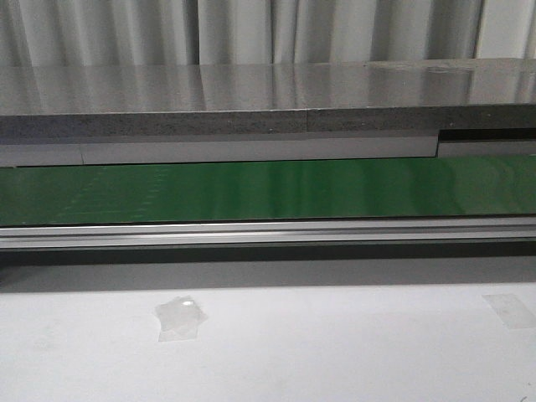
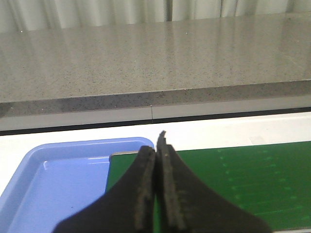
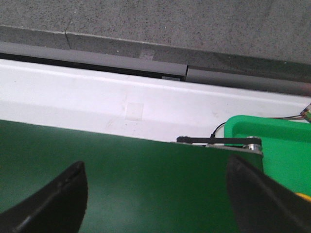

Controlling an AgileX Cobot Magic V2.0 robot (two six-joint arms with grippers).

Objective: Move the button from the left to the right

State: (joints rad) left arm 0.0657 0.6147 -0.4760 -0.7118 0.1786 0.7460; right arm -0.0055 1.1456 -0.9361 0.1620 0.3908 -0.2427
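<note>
I cannot make out the button for certain in any view. A thin yellow sliver point(image 3: 303, 196) peeks from behind my right finger at the green tray point(image 3: 284, 145), too small to identify. My left gripper point(image 2: 158, 145) is shut with nothing between its pads, and it hangs over the end of the green belt point(image 2: 243, 184) beside a blue tray point(image 2: 53, 189). In the right wrist view my right gripper point(image 3: 155, 167) stands wide open above the belt point(image 3: 126, 170), with only belt between its fingers. Neither gripper shows in the front view.
The green conveyor belt point(image 1: 268, 188) runs across the front view, with a metal rail point(image 1: 268, 233) before it and a grey stone counter point(image 1: 251, 100) behind. Two pieces of clear tape point(image 1: 178, 318) lie on the white table. The blue tray looks empty.
</note>
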